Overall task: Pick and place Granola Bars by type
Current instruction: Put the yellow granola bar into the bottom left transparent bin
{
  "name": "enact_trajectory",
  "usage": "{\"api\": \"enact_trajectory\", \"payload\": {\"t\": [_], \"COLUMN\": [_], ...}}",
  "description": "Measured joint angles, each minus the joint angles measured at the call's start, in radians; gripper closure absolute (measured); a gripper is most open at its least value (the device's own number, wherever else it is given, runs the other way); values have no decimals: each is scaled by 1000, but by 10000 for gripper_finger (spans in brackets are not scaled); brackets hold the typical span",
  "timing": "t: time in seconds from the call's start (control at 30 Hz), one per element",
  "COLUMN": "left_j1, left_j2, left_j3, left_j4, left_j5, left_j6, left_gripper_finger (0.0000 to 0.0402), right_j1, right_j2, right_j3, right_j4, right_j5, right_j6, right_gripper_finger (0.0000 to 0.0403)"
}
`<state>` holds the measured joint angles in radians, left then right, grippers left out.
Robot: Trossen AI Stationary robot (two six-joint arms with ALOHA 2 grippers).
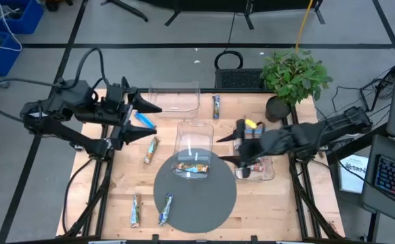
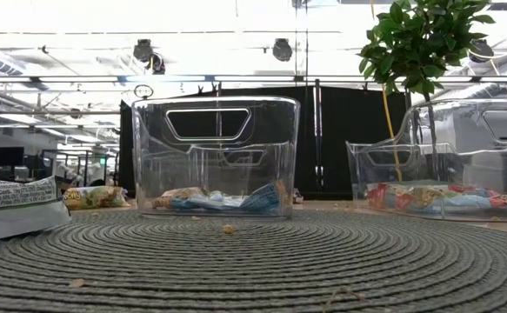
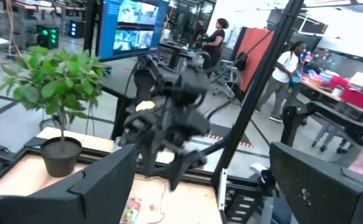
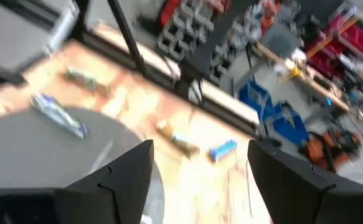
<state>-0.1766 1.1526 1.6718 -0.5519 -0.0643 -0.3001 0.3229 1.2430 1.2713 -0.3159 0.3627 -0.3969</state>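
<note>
I log: left gripper (image 1: 153, 119) jaws apart, blue bar (image 1: 143, 120) on the table below; right gripper (image 1: 219, 149) jaws apart beside the bin (image 1: 194, 129); wooden surface (image 1: 265, 200) with a granola bar towards near edge.

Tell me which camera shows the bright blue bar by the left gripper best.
The high view: it looks straight down on the blue bar, lying bare on the wooden table just by the left gripper. The right wrist view shows it small and blurred. The low and left wrist views do not show it.

Ceiling lights (image 2: 236, 13) are glowing over the workshop. Two people (image 3: 288, 68) are standing among benches, and blue bins (image 1: 7, 20) are sitting on the grey floor (image 1: 41, 169).
</note>
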Motion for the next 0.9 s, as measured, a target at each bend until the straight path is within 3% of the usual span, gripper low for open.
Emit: {"api": "enact_trajectory", "payload": {"t": [0.23, 0.43, 0.63, 0.9], "left_j1": [-36, -62, -84, -85], "left_j2": [0, 0, 0, 0], "left_j3": [0, 0, 0, 0], "left_j4": [-39, -83, -110, -112], "left_j5": [3, 12, 12, 11], "left_j6": [-18, -24, -24, -11], "left_gripper_finger": [34, 34, 34, 34], "right_j1": [-7, -100, -280, -500], "right_j2": [118, 186, 218, 217], "right_j3": [0, 0, 0, 0], "right_j4": [-27, -158, -214, -190], "right_j5": [160, 158, -63, -209], "right_j6": [125, 150, 186, 91], "right_gripper_finger": [151, 151, 151, 151]}}
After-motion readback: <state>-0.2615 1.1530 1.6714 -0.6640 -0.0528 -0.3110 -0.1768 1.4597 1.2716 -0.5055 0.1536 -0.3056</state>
